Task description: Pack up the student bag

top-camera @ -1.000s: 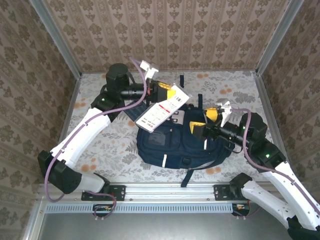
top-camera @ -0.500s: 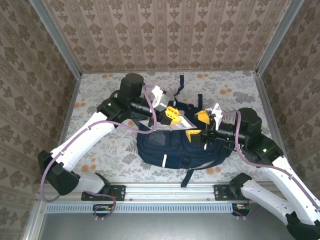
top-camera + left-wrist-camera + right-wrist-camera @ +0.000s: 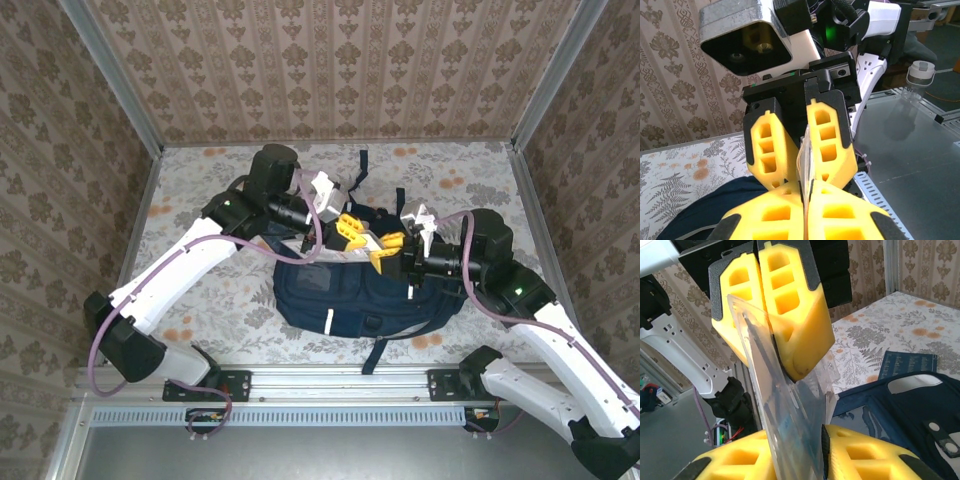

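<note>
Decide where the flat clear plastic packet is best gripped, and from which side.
Grip the flat clear plastic packet near an edge, closing on its two broad faces, approaching edge-on from either end. It stands roughly on edge and is sheet-thin, so only the faces offer purchase. The left end effector pinches it so and the right end effector is closing on it, over the large navy-blue fabric backpack.

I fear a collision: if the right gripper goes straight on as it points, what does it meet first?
Probably the left gripper, facing it closely; it pinches the clear flat packet that the right one is closing on.
</note>
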Robot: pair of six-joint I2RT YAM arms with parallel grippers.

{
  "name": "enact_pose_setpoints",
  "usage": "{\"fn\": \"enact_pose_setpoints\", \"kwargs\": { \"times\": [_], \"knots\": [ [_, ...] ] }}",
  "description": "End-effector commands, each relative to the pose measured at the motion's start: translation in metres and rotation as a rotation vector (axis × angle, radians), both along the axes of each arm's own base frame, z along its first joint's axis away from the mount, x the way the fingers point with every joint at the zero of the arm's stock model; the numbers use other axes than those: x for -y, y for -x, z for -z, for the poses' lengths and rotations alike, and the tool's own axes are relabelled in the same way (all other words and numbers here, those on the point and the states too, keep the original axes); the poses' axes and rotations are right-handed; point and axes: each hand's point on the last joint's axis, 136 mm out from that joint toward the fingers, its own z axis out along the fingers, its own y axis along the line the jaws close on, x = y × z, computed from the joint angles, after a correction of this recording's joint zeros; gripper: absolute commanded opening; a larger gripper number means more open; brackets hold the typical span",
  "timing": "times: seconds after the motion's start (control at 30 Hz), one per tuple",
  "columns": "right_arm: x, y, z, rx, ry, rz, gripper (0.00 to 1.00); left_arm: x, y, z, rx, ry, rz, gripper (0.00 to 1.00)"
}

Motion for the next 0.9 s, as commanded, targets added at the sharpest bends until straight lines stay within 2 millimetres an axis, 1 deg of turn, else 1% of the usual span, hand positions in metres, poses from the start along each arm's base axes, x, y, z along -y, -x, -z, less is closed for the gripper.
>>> {"fn": "enact_pose_setpoints", "kwargs": {
  "times": [0.0, 0.07, 0.1, 0.17, 0.23, 0.27, 0.3, 0.33, 0.4, 0.43, 0.47, 0.5, 0.57, 0.63, 0.67, 0.73, 0.8, 0.83, 0.87],
  "knots": [
    [-0.001, 0.0, -0.006, 0.031, -0.02, -0.002, 0.16, 0.003, 0.006, -0.01, 0.01, 0.014, 0.02, 0.17],
    [0.003, -0.005, -0.003, 0.045, -0.009, 0.041, 0.03, 0.005, 0.001, -0.008, 0.014, 0.0, -0.02, 0.3],
    [0.006, -0.007, -0.002, 0.053, -0.005, 0.062, 0.0, 0.007, -0.004, -0.008, 0.013, -0.005, -0.048, 0.35],
    [0.014, -0.013, -0.001, 0.071, 0.0, 0.131, 0.0, 0.01, -0.018, -0.004, 0.015, -0.024, -0.143, 0.5],
    [0.026, -0.023, 0.003, 0.065, 0.004, 0.233, 0.0, 0.009, -0.031, -0.006, 0.02, -0.02, -0.217, 0.58],
    [0.035, -0.031, 0.006, 0.051, 0.008, 0.309, 0.0, 0.009, -0.039, -0.007, 0.012, -0.014, -0.26, 0.61],
    [0.044, -0.038, 0.008, 0.036, 0.014, 0.381, 0.0, 0.009, -0.047, -0.007, 0.006, -0.011, -0.302, 0.61],
    [0.059, -0.048, 0.015, 0.007, 0.029, 0.491, 0.0, 0.008, -0.057, -0.007, -0.007, -0.004, -0.354, 0.62],
    [0.096, -0.065, 0.028, -0.067, 0.059, 0.73, 0.0, 0.005, -0.084, -0.004, -0.046, -0.005, -0.508, 0.62],
    [0.114, -0.07, 0.036, -0.095, 0.081, 0.831, 0.0, 0.003, -0.105, 0.001, -0.087, -0.026, -0.631, 0.62],
    [0.13, -0.074, 0.042, -0.118, 0.103, 0.915, 0.0, -0.001, -0.122, 0.008, -0.144, -0.056, -0.727, 0.6],
    [0.146, -0.076, 0.048, -0.142, 0.122, 0.998, 0.0, -0.003, -0.134, 0.015, -0.21, -0.088, -0.79, 0.58],
    [0.185, -0.075, 0.057, -0.196, 0.132, 1.18, 0.0, -0.001, -0.153, 0.037, -0.425, -0.176, -0.88, 0.57],
    [0.211, -0.073, 0.061, -0.221, 0.095, 1.29, 0.0, 0.014, -0.156, 0.06, -0.61, -0.253, -0.858, 0.57],
    [0.225, -0.071, 0.06, -0.224, 0.062, 1.357, 0.0, 0.024, -0.155, 0.074, -0.692, -0.283, -0.852, 0.57],
    [0.247, -0.065, 0.059, -0.217, 0.025, 1.462, 0.0, 0.047, -0.153, 0.1, -0.813, -0.322, -0.864, 0.57],
    [0.26, -0.061, 0.056, -0.205, 0.015, 1.527, 0.0, 0.064, -0.15, 0.125, -0.917, -0.397, -0.924, 0.58],
    [0.266, -0.058, 0.055, -0.201, 0.014, 1.554, 0.0, 0.074, -0.148, 0.139, -0.974, -0.449, -0.936, 0.6],
    [0.271, -0.056, 0.055, -0.199, 0.01, 1.583, 0.0, 0.084, -0.142, 0.149, -1.035, -0.495, -0.923, 0.61]
  ]
}}
